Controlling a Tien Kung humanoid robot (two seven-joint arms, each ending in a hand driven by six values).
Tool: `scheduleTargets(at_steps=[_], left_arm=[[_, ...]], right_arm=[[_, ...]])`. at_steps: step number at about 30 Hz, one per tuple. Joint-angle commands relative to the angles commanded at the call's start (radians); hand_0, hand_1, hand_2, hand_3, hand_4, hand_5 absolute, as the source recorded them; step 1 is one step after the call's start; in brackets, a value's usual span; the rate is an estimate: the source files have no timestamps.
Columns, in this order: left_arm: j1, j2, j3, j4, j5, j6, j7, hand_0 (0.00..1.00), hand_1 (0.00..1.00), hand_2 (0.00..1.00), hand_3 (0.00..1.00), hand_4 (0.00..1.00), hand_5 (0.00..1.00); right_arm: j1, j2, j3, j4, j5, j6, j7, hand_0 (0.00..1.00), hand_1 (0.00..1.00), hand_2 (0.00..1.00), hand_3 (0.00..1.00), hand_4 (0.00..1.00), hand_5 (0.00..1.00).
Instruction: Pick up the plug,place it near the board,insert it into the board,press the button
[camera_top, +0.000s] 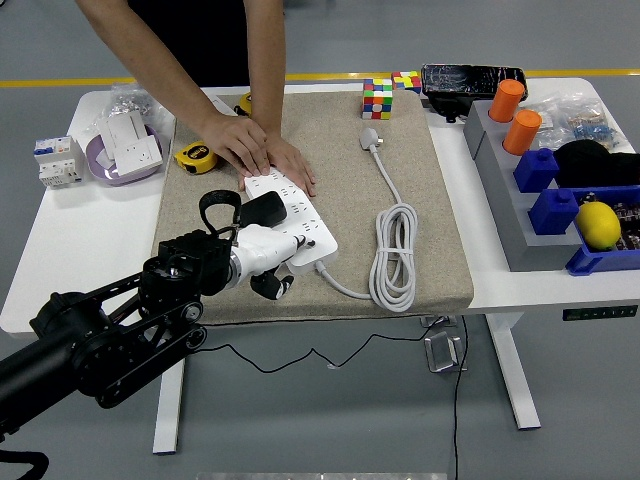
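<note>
Here we are at the insertion step: our left hand (262, 252) sits over the near end of the white board (292, 225), with the black plug (266, 209) just beyond its white fingers (272, 240), resting on the board's top face. We judge the plug to be on or partly in a socket; whether its pins are fully seated is hidden. We cannot tell whether our fingers are pinching the plug or only pressing against it, since the hand covers the contact.

To do this well, we should push straight down onto the board, not along it, keeping the plug upright so the pins do not bind. The person's hands (262, 152) lie flat across the board's far end, pinning it to the tan mat (400, 150), which should let us press firmly without the board sliding. We should keep clear of those hands and save the button for afterwards; from this view we cannot pick it out.

The black loop of the plug's cord (217, 208) curls up left of the board. The board's own white cable (394, 255) lies coiled to its right, well away from our work.
</note>
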Motion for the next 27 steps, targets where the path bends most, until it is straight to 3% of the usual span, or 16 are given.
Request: scheduleTargets(at_steps=[18,27], left_arm=[[-0.066,0.025,0.077,0.003,-0.011,-0.067,0.005,0.138,0.051,0.165,0.89,0.452,0.143],[-0.073,0.027,0.08,0.001,-0.01,-0.065,0.003,0.139,0.05,0.164,0.869,0.453,0.138]], right_arm=[[0.006,-0.001,0.004,0.0,0.002,-0.001,0.001,0.96,0.917,0.837,0.825,0.998,0.998],[0.008,-0.001,0.004,0.0,0.002,-0.001,0.001,0.957,0.917,0.837,0.825,0.998,0.998]])
